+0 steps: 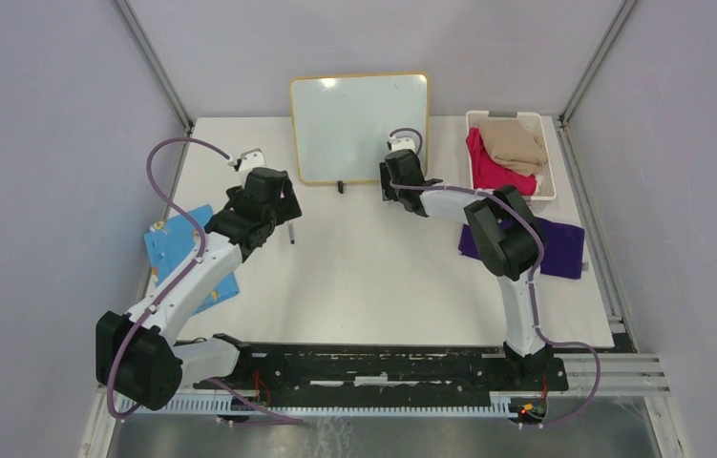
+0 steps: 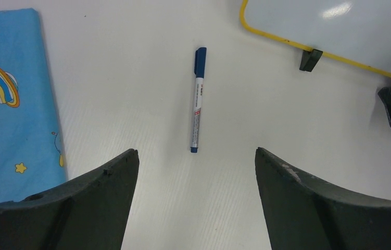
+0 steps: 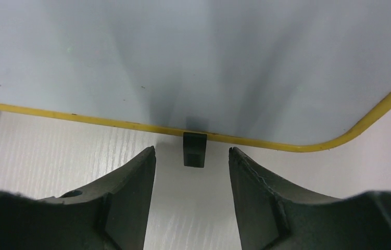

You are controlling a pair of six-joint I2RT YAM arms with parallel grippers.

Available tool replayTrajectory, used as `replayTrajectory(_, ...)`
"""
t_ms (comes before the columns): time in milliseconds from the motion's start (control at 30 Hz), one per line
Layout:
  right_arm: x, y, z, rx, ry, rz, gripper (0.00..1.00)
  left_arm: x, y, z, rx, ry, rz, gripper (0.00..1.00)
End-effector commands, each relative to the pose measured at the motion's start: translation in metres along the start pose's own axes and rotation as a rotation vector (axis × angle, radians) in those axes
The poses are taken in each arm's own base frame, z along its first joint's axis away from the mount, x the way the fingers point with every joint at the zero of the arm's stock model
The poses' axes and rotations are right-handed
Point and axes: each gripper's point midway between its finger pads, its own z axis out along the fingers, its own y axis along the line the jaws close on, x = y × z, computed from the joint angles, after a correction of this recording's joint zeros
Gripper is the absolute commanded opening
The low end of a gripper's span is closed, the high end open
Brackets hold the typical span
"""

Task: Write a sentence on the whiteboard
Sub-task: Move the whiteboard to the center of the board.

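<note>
Only the top view is showing the white plastic bin (image 1: 502, 115) holding a red cloth (image 1: 493, 172) and a tan cloth (image 1: 515, 141) beside the blank yellow-framed whiteboard (image 1: 354, 119) standing far back; left gripper (image 2: 196, 153) and right gripper (image 3: 192, 149) are gaping empty

Both arms reach forward, left end effector (image 2: 196, 156) spread wide, right end effector (image 3: 192, 152) parted (less widely).
</note>
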Motion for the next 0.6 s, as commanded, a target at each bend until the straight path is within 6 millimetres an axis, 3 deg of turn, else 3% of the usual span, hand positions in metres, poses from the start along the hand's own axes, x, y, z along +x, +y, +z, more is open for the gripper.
replayTrajectory(0,-0.02,0.002,0.008,-0.001,-0.04,0.041,0.58,-0.017,0.001,-0.005,-0.008,-0.065,0.022,0.88)
replayTrajectory(567,-0.019,-0.005,0.022,0.01,-0.034,0.034,0.43,-0.013,0.0,0.001,-0.017,-0.046,0.034,0.87)
